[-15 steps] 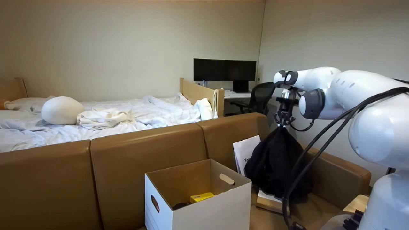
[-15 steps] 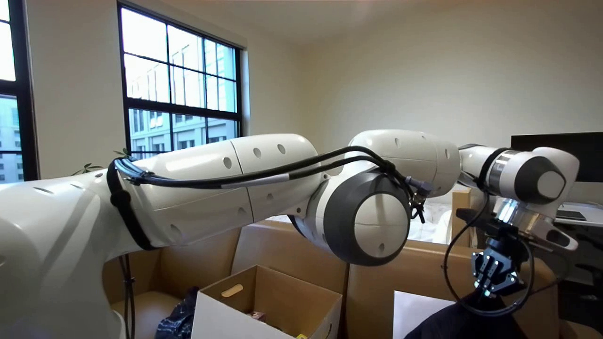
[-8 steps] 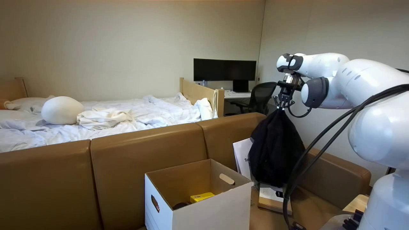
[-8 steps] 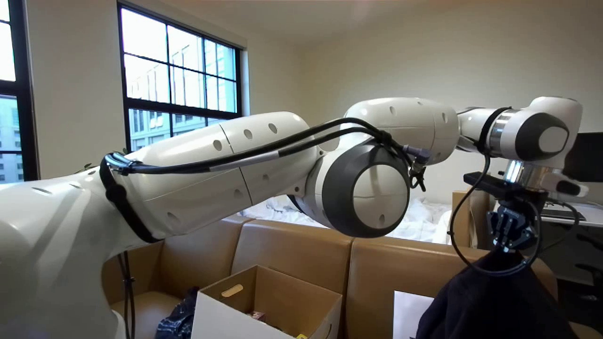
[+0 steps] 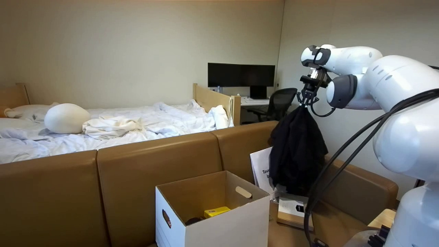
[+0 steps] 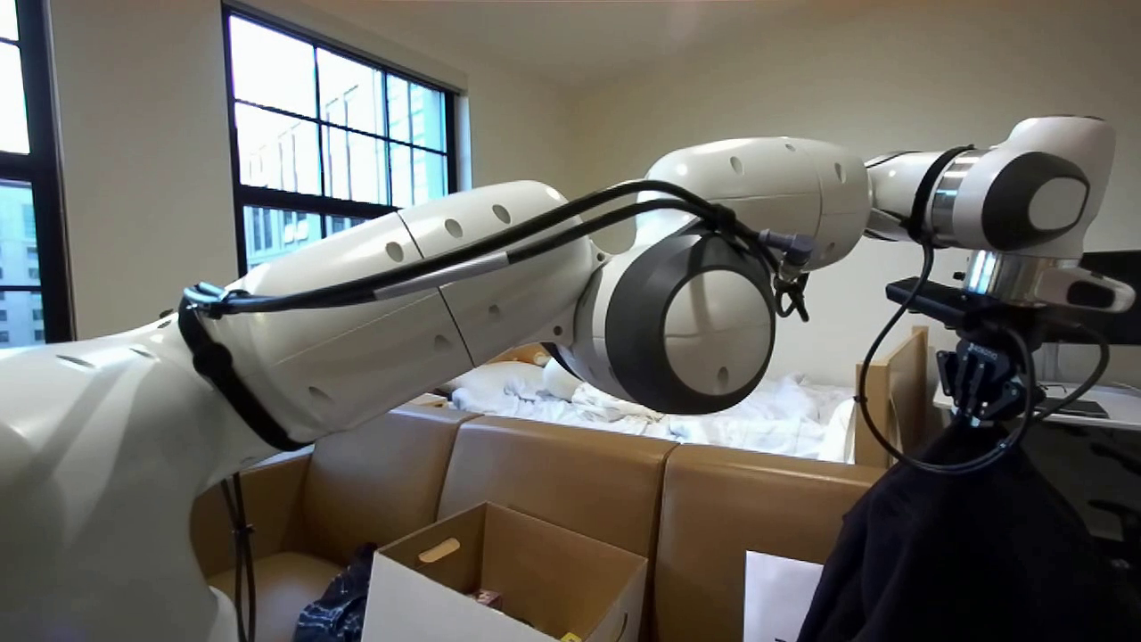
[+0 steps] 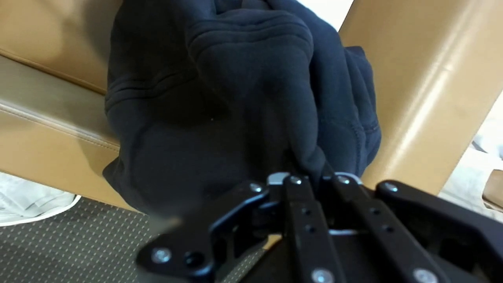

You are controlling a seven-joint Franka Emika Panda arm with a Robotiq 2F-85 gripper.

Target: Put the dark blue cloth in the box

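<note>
The dark blue cloth [image 5: 297, 151] hangs in a loose bundle from my gripper [image 5: 302, 105], over the far right end of the sofa. In the wrist view the shut fingertips [image 7: 278, 178] pinch a fold of the cloth [image 7: 243, 98], whose body fills the middle of the picture. An exterior view shows the gripper [image 6: 976, 423] pointing down with the cloth [image 6: 963, 553] below it, its lower part cut off by the frame. The white box [image 5: 228, 219] stands open-topped on the sofa, to the left of the cloth and lower; its wall [image 6: 428, 606] also shows in an exterior view.
Inside the box lies a yellow packet [image 5: 216, 212]. Behind the cloth a white printed sheet [image 5: 261, 169] leans on the sofa back [image 5: 157, 161]. A small flat package [image 5: 291, 212] lies below the cloth. Patterned blue fabric [image 6: 334, 602] sits beside the box.
My arm has risen, lifting the gripper and the dark blue cloth higher in both exterior views and slightly to the right in one. More of the small flat package shows. The box has not moved.
</note>
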